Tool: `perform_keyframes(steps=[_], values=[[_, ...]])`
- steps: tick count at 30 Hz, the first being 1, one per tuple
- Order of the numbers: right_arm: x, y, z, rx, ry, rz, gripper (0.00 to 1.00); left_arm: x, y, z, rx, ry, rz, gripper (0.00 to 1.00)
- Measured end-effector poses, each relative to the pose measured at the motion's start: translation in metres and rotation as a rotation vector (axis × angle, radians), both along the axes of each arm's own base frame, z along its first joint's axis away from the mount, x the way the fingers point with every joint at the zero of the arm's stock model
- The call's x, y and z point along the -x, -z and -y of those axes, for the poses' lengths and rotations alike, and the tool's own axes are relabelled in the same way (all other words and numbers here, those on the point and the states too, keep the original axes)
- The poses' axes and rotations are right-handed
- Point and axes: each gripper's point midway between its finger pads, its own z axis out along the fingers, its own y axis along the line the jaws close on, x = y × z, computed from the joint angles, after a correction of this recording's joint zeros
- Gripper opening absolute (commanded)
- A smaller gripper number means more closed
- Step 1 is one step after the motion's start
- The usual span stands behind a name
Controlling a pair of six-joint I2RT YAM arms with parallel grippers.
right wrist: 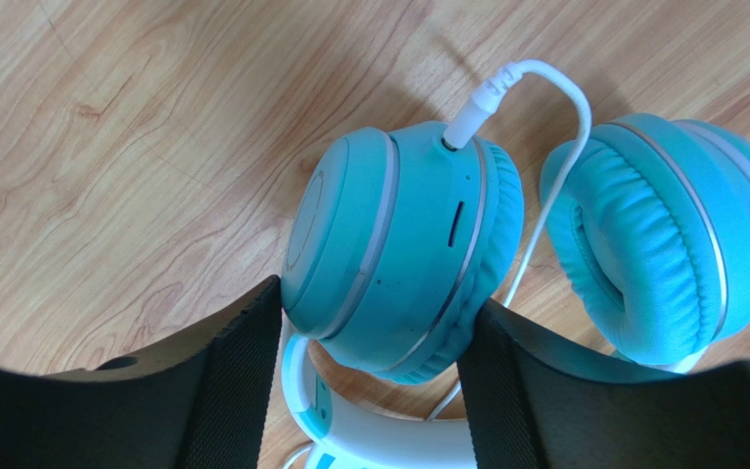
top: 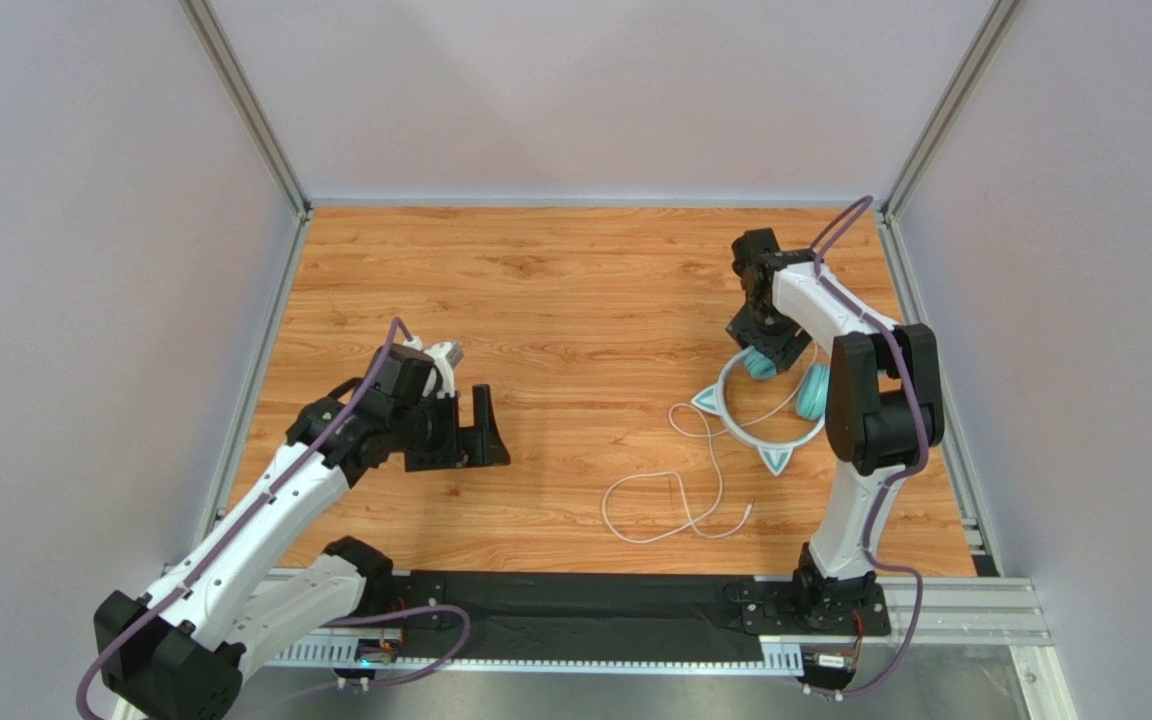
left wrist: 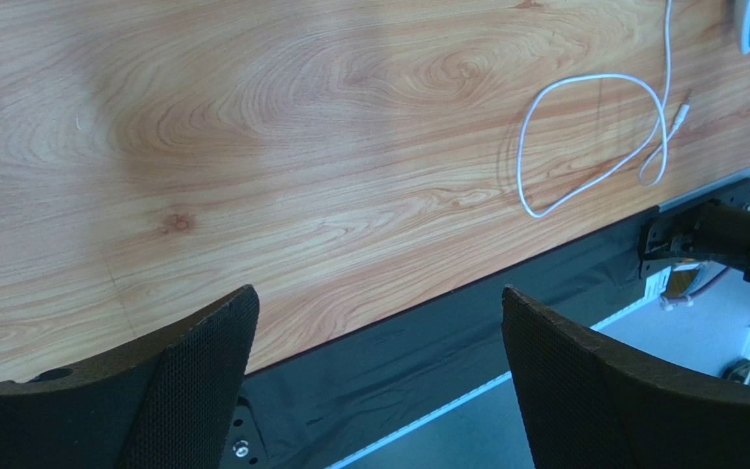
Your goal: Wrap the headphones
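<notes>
The teal headphones (top: 778, 428) lie on the wooden table at the right, with the pale cat-ear headband (right wrist: 398, 435) toward the near edge. My right gripper (right wrist: 369, 327) points down over them, its two black fingers pressed on either side of one ear cup (right wrist: 398, 249). The other ear cup (right wrist: 658, 244) lies just beside it. The thin white cable (top: 680, 507) plugs into the gripped cup and trails in loose loops toward the table's front. My left gripper (left wrist: 379, 327) is open at the left, holding nothing, well apart from the cable loop (left wrist: 594, 137).
Grey walls with metal frame posts close the table on three sides. A black strip and a metal rail (top: 582, 600) with both arm bases run along the near edge. Purple robot cables (top: 868, 315) follow each arm.
</notes>
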Motion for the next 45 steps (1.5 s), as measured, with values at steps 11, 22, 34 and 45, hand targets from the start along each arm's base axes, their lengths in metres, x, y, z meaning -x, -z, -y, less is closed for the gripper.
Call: perform_keyframes(steps=[11, 22, 34, 45], values=[[0.011, -0.036, 0.0, -0.085, 0.1, 0.169, 0.0, 0.003, -0.004, 0.003, 0.02, 0.014, -0.009, 1.0], [0.015, -0.087, -0.019, -0.217, 0.151, 0.329, 0.0, -0.024, -0.053, 0.021, 0.077, 0.025, 0.071, 0.99], [0.016, -0.052, -0.044, -0.334, 0.193, 0.303, 0.82, -0.024, -0.047, 0.019, 0.064, 0.019, 0.055, 0.99], [-0.025, -0.12, -0.078, -0.304, -0.44, 0.355, 0.75, -0.022, -0.048, 0.015, 0.052, 0.007, 0.069, 0.99]])
